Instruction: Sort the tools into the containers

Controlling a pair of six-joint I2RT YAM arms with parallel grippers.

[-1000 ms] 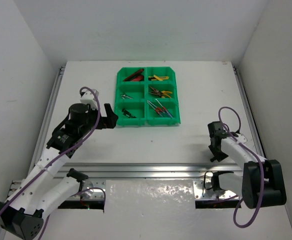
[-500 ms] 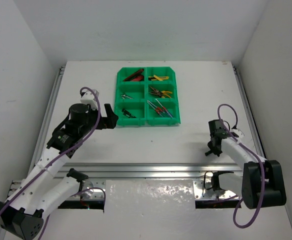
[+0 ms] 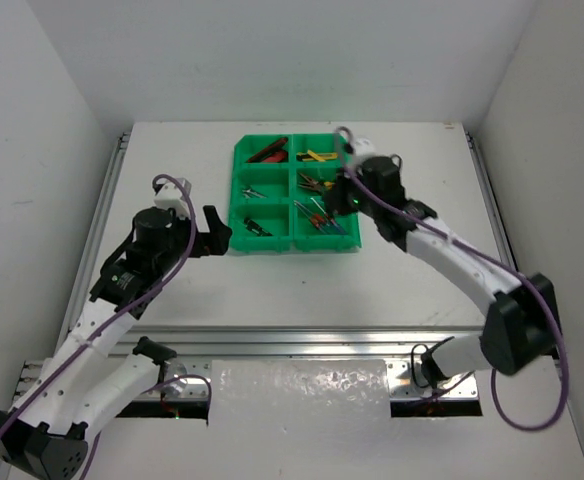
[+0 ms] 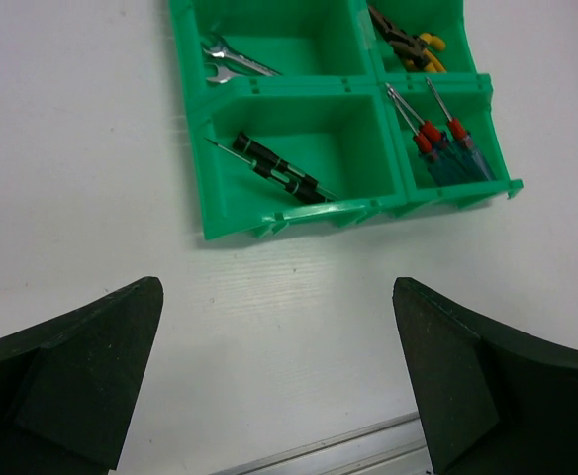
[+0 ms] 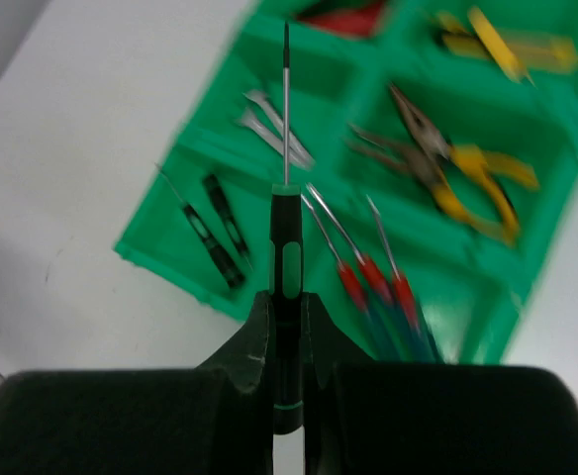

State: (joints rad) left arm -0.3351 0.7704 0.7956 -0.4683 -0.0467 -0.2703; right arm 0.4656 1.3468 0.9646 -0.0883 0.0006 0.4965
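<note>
Right gripper [image 5: 287, 312], at the table's 4 o'clock half a second ago, has swung over the green tray [image 3: 240, 152] at 12 o'clock, clamped on a black-and-green screwdriver [image 5: 287, 252]. Left gripper [image 3: 218, 229] stays spread wide, empty, just off the tray's 8 o'clock corner.

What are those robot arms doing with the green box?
They are sorting tools into a green tray. The right gripper is pinching a black-and-green screwdriver and holding it above the tray. Two matching screwdrivers lie in the near left bin, so it probably goes there. Other bins hold wrenches, yellow pliers and red-and-blue screwdrivers. The left gripper is open and empty, hovering over the table beside the tray.
</note>
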